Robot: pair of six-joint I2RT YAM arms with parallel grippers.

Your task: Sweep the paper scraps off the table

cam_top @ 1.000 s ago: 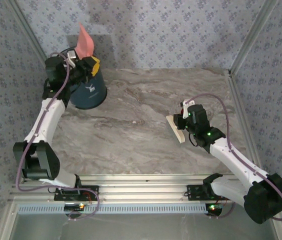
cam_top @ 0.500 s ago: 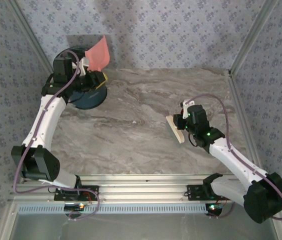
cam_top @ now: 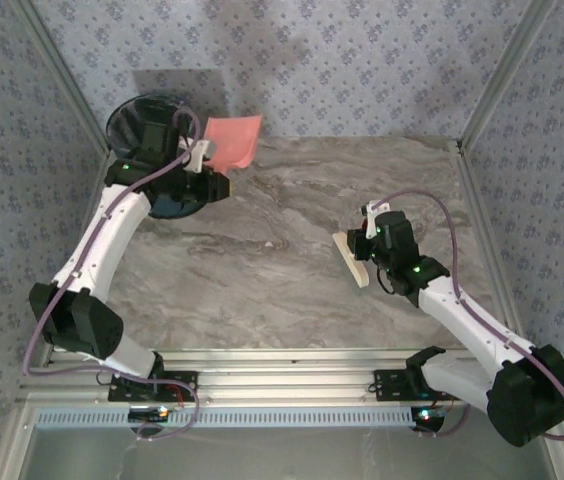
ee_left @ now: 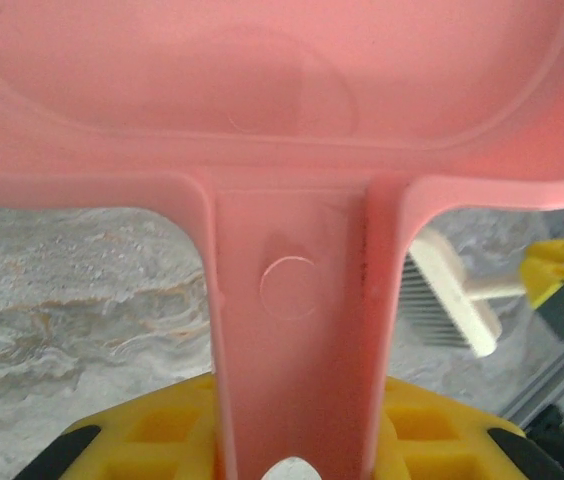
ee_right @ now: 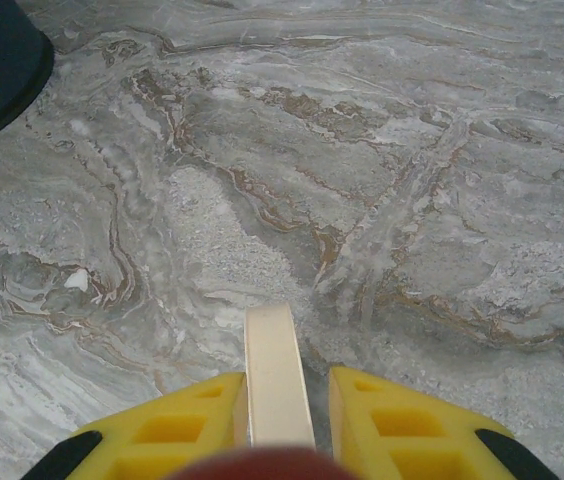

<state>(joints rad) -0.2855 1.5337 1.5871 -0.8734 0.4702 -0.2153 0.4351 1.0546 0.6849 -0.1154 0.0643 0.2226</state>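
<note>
Jaws of the left gripper (ee_left: 292, 445) are clamping the flat handle of the pink dustpan (ee_left: 292, 130), a smooth moulded plastic scoop with rounded corners. Seen from above, the gripper is holding it off the table (cam_top: 262, 290) at the far-left corner, its long axis running from the handle out to the right, pan end toward the back wall, just beside the round dark blue bin (cam_top: 137, 120). The table, a flat grey-beige slab veined like marble, is lying across the middle of the cell. On its right side, the right gripper (ee_right: 282, 420) is pinching the cream handle of a brush (cam_top: 350, 258), whose long head is sitting diagonally, bristles facing left.
</note>
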